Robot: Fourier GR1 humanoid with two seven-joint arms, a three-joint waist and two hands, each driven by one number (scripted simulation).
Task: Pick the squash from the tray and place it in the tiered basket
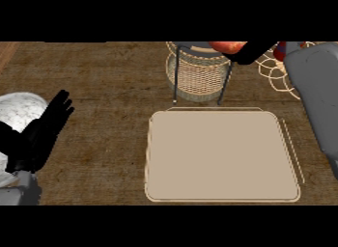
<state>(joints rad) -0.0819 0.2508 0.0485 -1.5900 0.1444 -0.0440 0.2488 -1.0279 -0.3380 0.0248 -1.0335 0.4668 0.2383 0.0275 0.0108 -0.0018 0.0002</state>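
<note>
Right hand [245,52] clamped on squash [227,46] over basket [198,72] at counter's far edge; left hand [40,130] open, fingers straight.

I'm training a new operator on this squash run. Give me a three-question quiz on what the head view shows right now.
1. True or false: the squash lies on the tray.
2. Which hand rests open at the view's left edge, fingers up? A) left B) right
3. Fill in: the right hand holds the squash over the ____.

Key:
1. False. The tray is bare; the squash is up by the basket.
2. A, the left hand.
3. basket
</note>
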